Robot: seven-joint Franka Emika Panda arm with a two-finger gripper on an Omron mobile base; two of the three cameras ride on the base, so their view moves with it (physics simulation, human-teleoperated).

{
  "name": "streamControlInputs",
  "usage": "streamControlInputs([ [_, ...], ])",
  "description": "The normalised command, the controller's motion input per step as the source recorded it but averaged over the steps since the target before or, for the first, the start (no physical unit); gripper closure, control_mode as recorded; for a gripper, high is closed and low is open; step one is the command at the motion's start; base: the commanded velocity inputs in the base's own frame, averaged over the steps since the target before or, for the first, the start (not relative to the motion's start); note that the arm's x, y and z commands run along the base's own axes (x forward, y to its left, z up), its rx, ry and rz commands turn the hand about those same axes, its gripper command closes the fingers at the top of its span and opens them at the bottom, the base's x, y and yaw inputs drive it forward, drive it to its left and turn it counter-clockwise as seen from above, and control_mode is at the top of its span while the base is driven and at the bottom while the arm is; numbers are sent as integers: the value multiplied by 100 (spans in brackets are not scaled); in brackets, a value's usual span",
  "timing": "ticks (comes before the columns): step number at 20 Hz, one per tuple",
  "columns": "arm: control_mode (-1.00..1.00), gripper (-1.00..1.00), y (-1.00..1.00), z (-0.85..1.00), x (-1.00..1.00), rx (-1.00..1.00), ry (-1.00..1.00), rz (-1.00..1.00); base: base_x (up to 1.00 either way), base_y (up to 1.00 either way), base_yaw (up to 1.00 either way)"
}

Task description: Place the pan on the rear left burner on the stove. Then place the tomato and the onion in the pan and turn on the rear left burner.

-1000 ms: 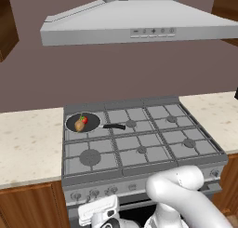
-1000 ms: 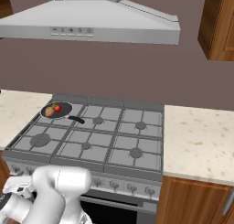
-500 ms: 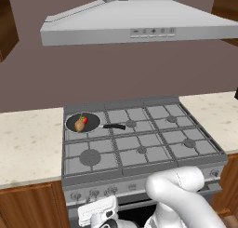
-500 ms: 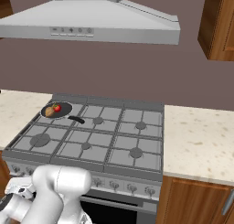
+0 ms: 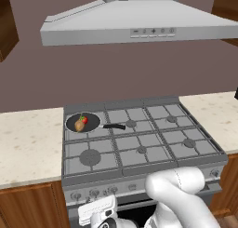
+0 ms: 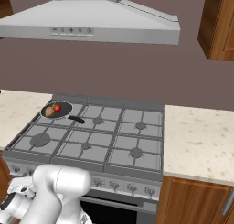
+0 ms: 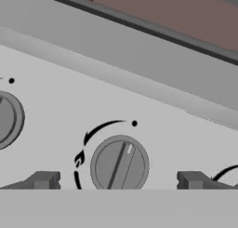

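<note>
Fingers (image 7: 42, 180) spread wide, flanking a stove (image 5: 139, 143) knob (image 7: 119, 165) — pan (image 5: 82, 123), tomato (image 5: 84, 119), onion (image 5: 80, 125) placed — next: close and twist it.

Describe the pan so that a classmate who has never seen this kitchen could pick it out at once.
Find the wide grey stove under the hood. On its rear left burner sits the pan: round, shallow, black, its long handle pointing right. It is the one cookware item there, and it holds a red tomato and a tan onion.

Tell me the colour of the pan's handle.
Black. The pan has a slightly curved black handle lying over the grey grate, clearest in the left base view.
</note>
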Motion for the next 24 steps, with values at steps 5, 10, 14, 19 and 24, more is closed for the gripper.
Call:
streamControlInputs([
  [5, -100, -100, 1, -2, 0, 0, 0, 0, 0, 0, 0],
  [10, -100, -100, 0, 0, 8, 0, 0, 0, 0, 0, 0],
  [14, -100, -100, 0, 6, 24, 0, 2, 0, 0, 0, 0],
  [19, -100, -100, 0, 0, 25, 0, 0, 0, 0, 0, 0],
  [24, -100, -100, -7, 3, 0, 0, 0, 0, 0, 0, 0],
])
